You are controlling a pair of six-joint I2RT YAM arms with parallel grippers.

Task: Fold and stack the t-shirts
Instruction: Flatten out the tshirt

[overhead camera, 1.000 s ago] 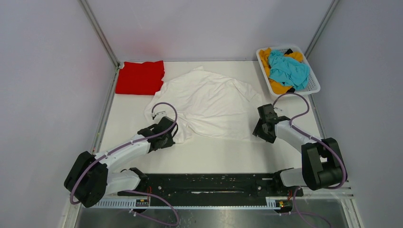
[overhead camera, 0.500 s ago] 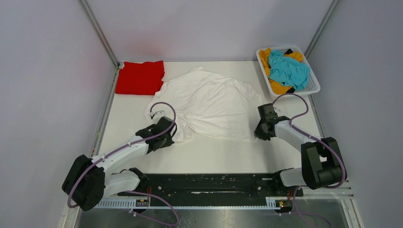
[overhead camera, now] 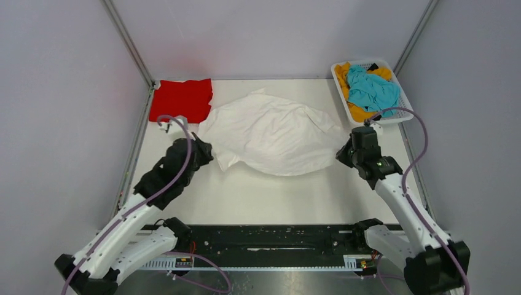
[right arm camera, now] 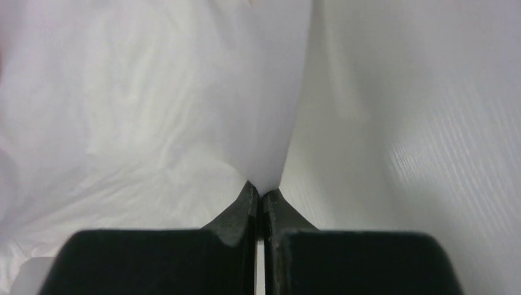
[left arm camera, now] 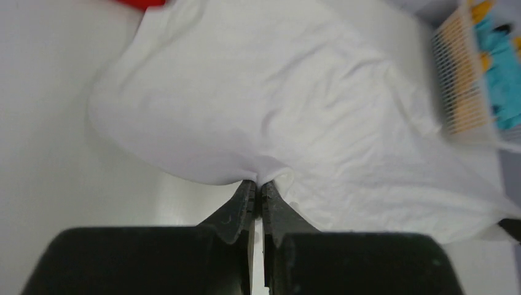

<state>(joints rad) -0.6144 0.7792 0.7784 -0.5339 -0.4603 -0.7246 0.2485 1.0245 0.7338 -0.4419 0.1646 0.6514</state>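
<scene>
Two grippers share one garment. The left gripper (left arm camera: 258,183), at the cloth's eight o'clock edge, is pinched tight on a pucker of the white t-shirt (overhead camera: 270,132). The right gripper (right arm camera: 258,187), at its three o'clock edge, is clamped on a fold of the same shirt. Between them the shirt's near edge hangs lifted off the desk (overhead camera: 264,196), with only its far part still resting there. This looks like the flattening step before the first fold. The next move likely calls for both arms to draw apart evenly and lay the cloth smooth without dragging it sideways. Farther off at eleven o'clock, the red t-shirt (overhead camera: 181,100) sits folded just beside the white one. At one o'clock the basket (overhead camera: 405,109) holds the teal t-shirt (overhead camera: 370,89) crumpled on the orange-yellow t-shirt (overhead camera: 359,112).
</scene>
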